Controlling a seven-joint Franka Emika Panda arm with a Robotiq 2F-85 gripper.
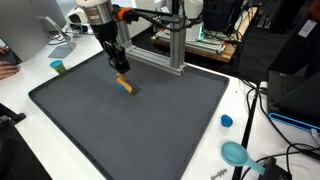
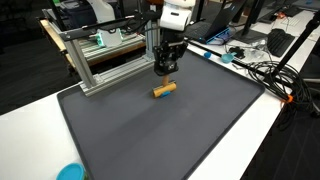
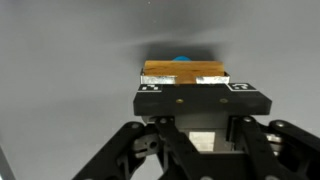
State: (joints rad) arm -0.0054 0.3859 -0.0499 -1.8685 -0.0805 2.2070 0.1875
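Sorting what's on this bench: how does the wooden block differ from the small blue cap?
The wooden block is tan and elongated; the blue cap is round. The block is held above the grey mat, the cap is on the white table beside it. The block sits between the fingers of the gripper; the cap lies far from them. Both are small.

White arm point(image 2: 177, 18) up top, black gripper point(image 2: 166, 70) beneath, orange cable point(image 1: 126, 14) at the wrist, white square marks point(image 3: 150, 88) on the fingertips.

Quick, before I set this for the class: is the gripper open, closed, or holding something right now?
Gripper: closed, fingers clamped on the wooden block.
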